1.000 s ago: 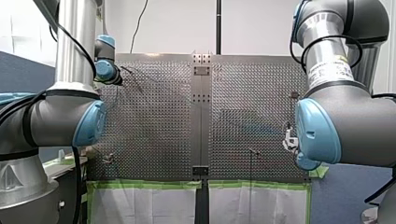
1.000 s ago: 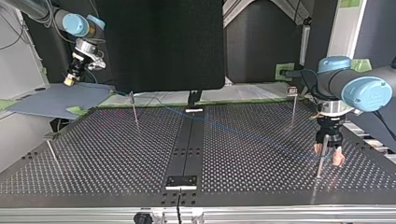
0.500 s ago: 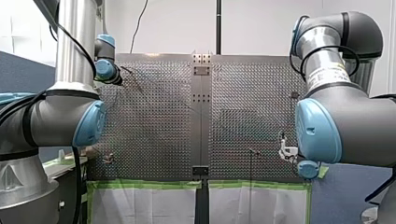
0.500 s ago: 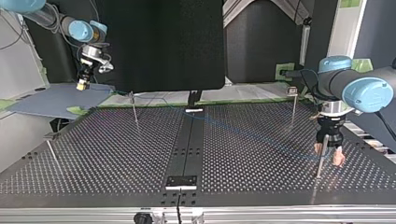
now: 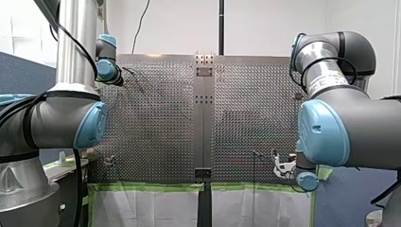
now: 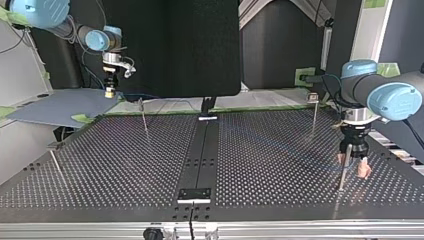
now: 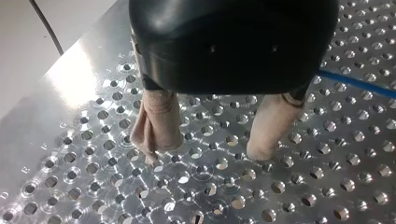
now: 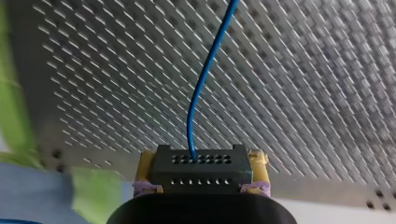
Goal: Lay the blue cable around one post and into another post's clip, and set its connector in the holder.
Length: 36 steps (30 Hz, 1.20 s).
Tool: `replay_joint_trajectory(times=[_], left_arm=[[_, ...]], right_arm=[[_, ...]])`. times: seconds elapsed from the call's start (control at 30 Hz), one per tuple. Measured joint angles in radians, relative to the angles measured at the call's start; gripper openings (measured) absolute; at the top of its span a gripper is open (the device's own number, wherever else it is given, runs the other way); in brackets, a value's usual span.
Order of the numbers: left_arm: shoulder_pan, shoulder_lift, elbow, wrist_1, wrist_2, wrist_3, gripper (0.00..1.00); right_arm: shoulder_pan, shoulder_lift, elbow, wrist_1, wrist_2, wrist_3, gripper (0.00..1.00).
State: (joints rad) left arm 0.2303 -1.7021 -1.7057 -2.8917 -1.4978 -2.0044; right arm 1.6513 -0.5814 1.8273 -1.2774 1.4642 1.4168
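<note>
Between the yellow pads of my right gripper [image 8: 201, 176] sits a black connector [image 8: 201, 164], gripped tight, and the blue cable [image 8: 205, 79] runs up out of it over the perforated table. In the top view this gripper [image 6: 108, 93] hangs above the far left edge, near a thin post [image 6: 144, 115]. My left gripper [image 6: 352, 167] stands open at the right, its beige fingers just behind another post [image 6: 343, 175]. The left wrist view shows that gripper [image 7: 205, 151] just above the holes with nothing between its fingers, and the cable [image 7: 357, 84] passes beside it.
Two more posts stand at the top view's far right [image 6: 314, 111] and near left [image 6: 56, 161]. A black centre strip carries small plates at its near end [image 6: 195, 194] and far end [image 6: 206, 118]. Green tape [image 5: 151, 187] lines the table edge.
My right arm has carried the connector toward the top view's right, closer to the far left post. My left gripper has stayed at its post.
</note>
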Motion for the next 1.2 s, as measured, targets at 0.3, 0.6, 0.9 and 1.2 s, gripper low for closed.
replay_joint_trajectory(times=[0.3,0.6,0.9,1.2], left_arm=[[0.001,0.000,0.000,0.001,-0.001,0.005,1.00],[0.001,0.000,-0.001,0.000,-0.003,0.007,1.00],[0.001,0.000,0.000,-0.001,-0.007,0.007,1.00],[0.001,0.001,-0.001,-0.010,-0.046,-0.011,1.00]], right_arm=[[0.013,0.026,-0.004,0.038,-0.082,-0.032,0.00],[0.012,0.027,-0.029,0.090,-0.160,-0.060,0.00],[-0.011,0.027,-0.031,0.091,-0.238,-0.058,0.00],[-0.037,0.028,-0.032,0.093,-0.317,-0.053,0.00]])
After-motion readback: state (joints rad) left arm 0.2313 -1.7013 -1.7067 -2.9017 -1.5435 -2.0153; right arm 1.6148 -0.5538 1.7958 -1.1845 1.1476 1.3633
